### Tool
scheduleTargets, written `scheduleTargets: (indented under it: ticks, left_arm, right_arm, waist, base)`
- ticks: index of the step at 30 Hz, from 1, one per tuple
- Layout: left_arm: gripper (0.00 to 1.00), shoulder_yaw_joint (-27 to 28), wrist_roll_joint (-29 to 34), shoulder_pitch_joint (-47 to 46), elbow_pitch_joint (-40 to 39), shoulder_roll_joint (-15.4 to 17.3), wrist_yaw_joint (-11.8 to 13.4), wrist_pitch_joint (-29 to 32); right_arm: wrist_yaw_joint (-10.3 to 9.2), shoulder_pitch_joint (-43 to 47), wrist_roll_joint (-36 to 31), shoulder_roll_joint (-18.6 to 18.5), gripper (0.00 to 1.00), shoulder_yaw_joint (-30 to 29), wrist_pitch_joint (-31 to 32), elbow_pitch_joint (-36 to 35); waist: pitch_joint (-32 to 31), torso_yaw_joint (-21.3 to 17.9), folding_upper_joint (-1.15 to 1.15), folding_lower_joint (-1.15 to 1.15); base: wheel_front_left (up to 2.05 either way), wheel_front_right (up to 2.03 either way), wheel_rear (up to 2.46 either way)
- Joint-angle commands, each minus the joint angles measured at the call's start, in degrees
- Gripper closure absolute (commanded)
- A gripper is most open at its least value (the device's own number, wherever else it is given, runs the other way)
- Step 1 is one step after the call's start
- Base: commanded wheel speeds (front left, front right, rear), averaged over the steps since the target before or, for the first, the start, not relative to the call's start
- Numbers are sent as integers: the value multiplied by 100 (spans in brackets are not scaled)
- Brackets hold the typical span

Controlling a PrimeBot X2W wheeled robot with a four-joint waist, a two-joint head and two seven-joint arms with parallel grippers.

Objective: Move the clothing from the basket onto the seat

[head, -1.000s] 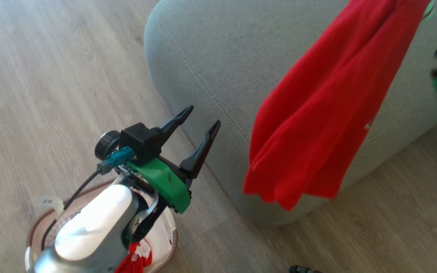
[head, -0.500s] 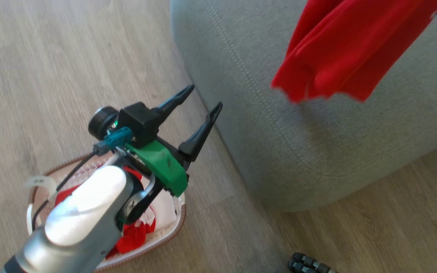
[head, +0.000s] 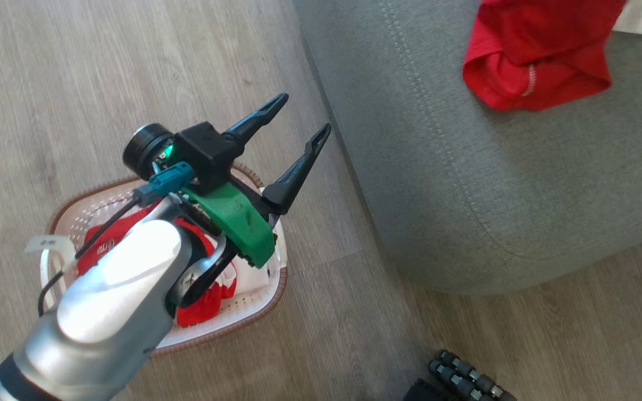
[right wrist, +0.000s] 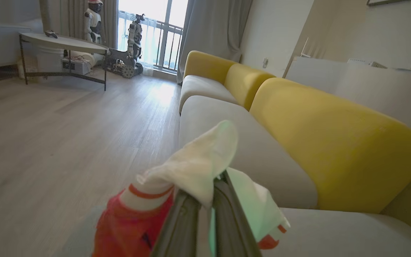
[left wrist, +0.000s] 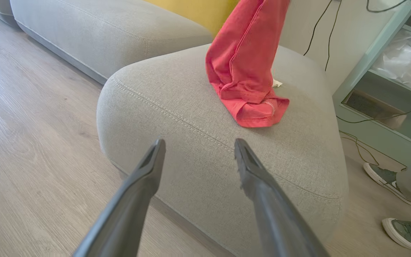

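left gripper (head: 304, 115): fingers spread wide, nothing between them; sits over the 1 o'clock corner of the basket (head: 254, 305) in head view
right gripper (right wrist: 209, 189): pressed together, pinching white-and-red fabric of the held jersey (right wrist: 194, 167)
held jersey: hangs down, lower hem bunched on the seat (head: 494, 184); 1 o'clock in head view
seat: grey cushion, 3 o'clock of basket
basket: on wood floor (head: 76, 83), 8 o'clock in head view
basket clothing (head: 204, 305): red-and-white, inside basket, partly hidden by left arm

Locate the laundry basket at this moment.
Head view, lower left: the laundry basket sits on the floor left of the seat, partly hidden by the left gripper.
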Motion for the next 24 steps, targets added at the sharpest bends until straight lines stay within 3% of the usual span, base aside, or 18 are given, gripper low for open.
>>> scheduleTargets:
  ticks: [1, 12, 20, 24]
  left_arm:
    - [0, 171, 52, -266, -199, 138, -26, 33]
    - [0, 170, 24, -340, -182, 133, -5, 28]
    - [0, 183, -17, -331, -151, 161, 13, 6]
    - [0, 191, -40, -324, -152, 155, 37, -14]
  right_arm:
    - [-2, 260, 96, -47, 100, 50, -22, 45]
    - [-2, 674, 719, 300, 100, 877, 1108, 1171]
    - [-2, 776, 1170, 408, 100, 1291, 2215, 1530]
    - [-2, 733, 1318, 371, 100, 1407, 2452, 1577]
  waist:
    - [54, 40, 0, -1]
    - [184, 158, 0, -1]
    - [144, 207, 0, -1]
    - [77, 201, 0, -1]
  base:
    - [0, 0, 0]
    - [0, 0, 0]
    - [0, 0, 0]
    - [0, 0, 0]
